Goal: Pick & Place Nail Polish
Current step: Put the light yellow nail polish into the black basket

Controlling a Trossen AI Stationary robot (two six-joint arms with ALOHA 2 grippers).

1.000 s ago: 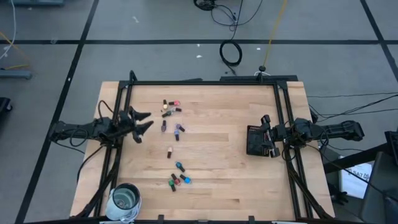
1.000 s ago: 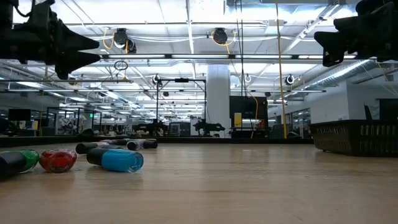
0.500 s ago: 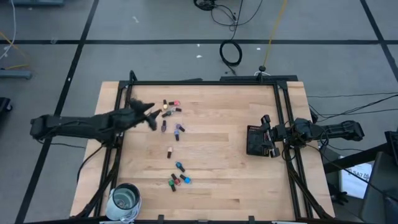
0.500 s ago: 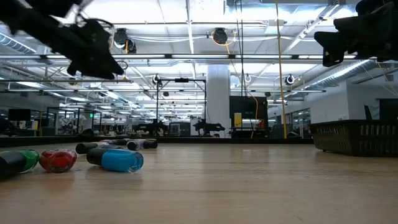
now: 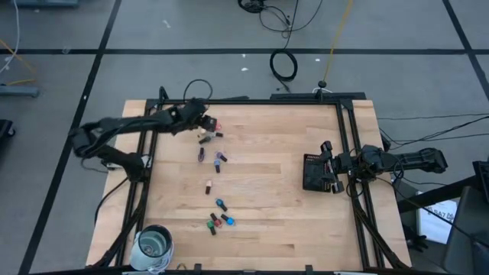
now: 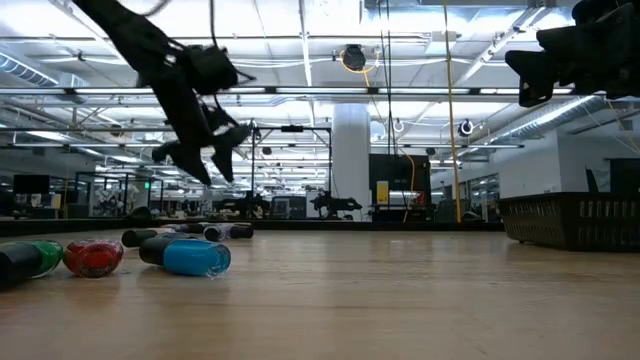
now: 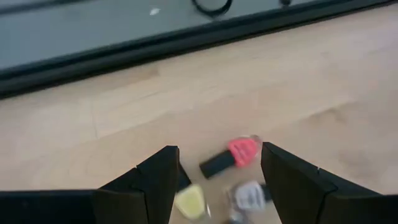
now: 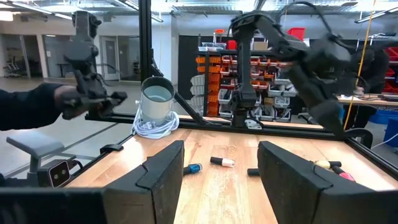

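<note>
Several tiny nail polish bottles lie on their sides on the wooden table: a far cluster (image 5: 210, 131), a few in the middle (image 5: 218, 159) and a near cluster (image 5: 220, 220). My left gripper (image 5: 202, 121) is open and hovers over the far cluster, its fingers slanting down. In the left wrist view a pink bottle (image 7: 239, 151), a yellow one (image 7: 189, 202) and a pale grey one (image 7: 249, 196) lie below the space between its fingers (image 7: 219, 148). My right gripper (image 5: 327, 164) is open and empty, above the black tray (image 5: 312, 176) at the table's right.
A round grey-white container (image 5: 154, 244) stands at the near left corner. Black frame rails run along the table's left, right and far edges. In the low view green (image 6: 30, 258), red (image 6: 93, 257) and blue (image 6: 190, 257) bottles lie close to the camera.
My left gripper has swung from the table's left edge toward the far edge and rightward to the far cluster of bottles. It has tipped nose-down and come lower, staying open. The bottles have not moved.
</note>
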